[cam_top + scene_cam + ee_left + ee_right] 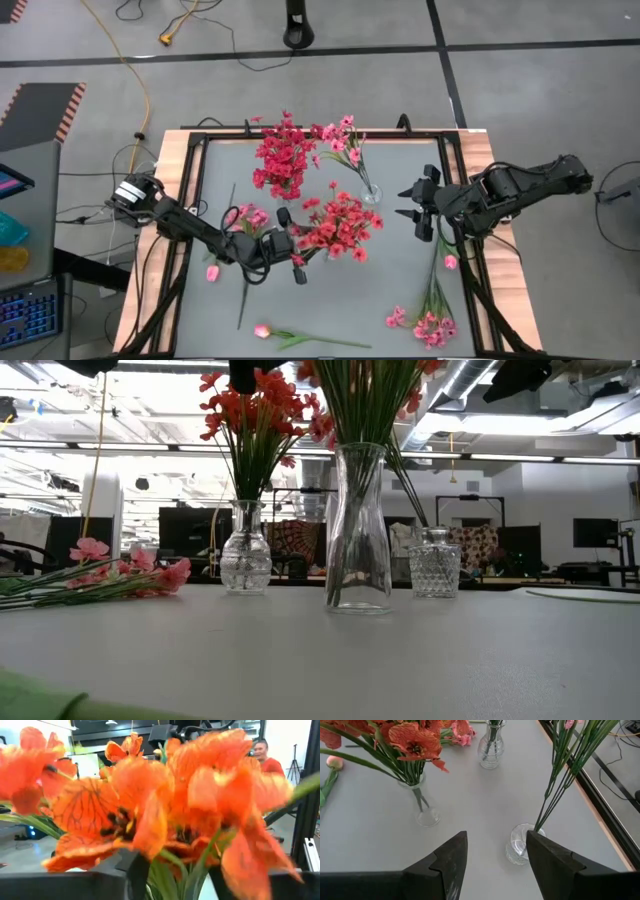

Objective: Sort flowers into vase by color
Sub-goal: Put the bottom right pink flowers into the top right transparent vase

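Three glass vases stand mid-table. A tall vase holds red sprays. A round vase holds crimson sprays. A small cut-glass vase holds light pink sprays. My left gripper is open beside the red blossoms, with their green stems between its fingers. My right gripper hangs open in the air right of the small vase, touching nothing. My left gripper reaches level from the table's left, its fingers standing on either side of the red sprays' stems just under the blossoms. Whether they touch the stems I cannot tell. The sprays stand upright in the tall vase.
Loose flowers lie on the grey mat: a pink spray and a tulip bud at the left, a tulip at the near edge, and a light pink spray and a tulip at the right. A black rail frames the table.
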